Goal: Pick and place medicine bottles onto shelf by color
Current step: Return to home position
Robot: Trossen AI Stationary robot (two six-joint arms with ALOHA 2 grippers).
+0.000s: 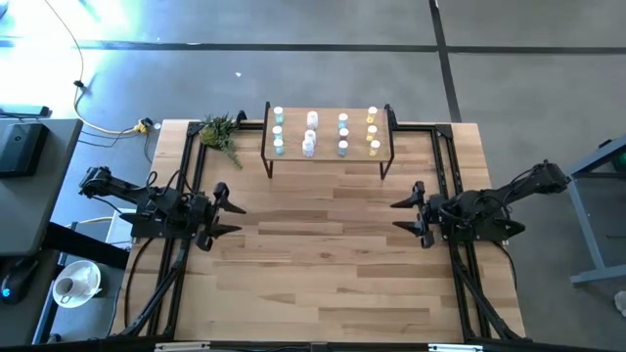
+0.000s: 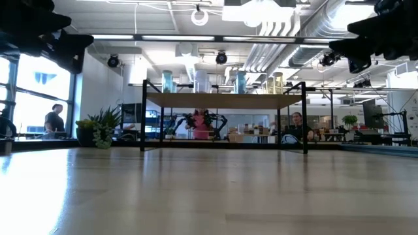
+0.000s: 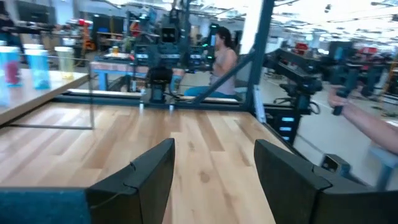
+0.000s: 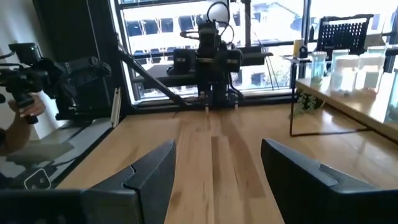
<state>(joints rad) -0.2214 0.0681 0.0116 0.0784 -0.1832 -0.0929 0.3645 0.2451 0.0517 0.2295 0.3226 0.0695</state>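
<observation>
The shelf [image 1: 328, 154], a light-wood board on thin black legs, stands at the table's far middle. Several small bottles stand upright on it in four columns: teal-green [image 1: 278, 130], white/pinkish [image 1: 310, 134], light blue [image 1: 343, 134] and yellow [image 1: 373, 130]. In the low view the bottles [image 2: 202, 81] stand on the shelf top [image 2: 222, 100]. My left gripper [image 1: 231, 217] is open and empty at the table's left edge. My right gripper [image 1: 403, 215] is open and empty at the right edge. Both are well short of the shelf.
A small green plant [image 1: 221, 132] lies left of the shelf at the table's far left corner. Black frame rails [image 1: 186, 166] run along the table's left and right sides. Bare wooden tabletop [image 1: 323, 254] lies between the grippers. People show in the room beyond.
</observation>
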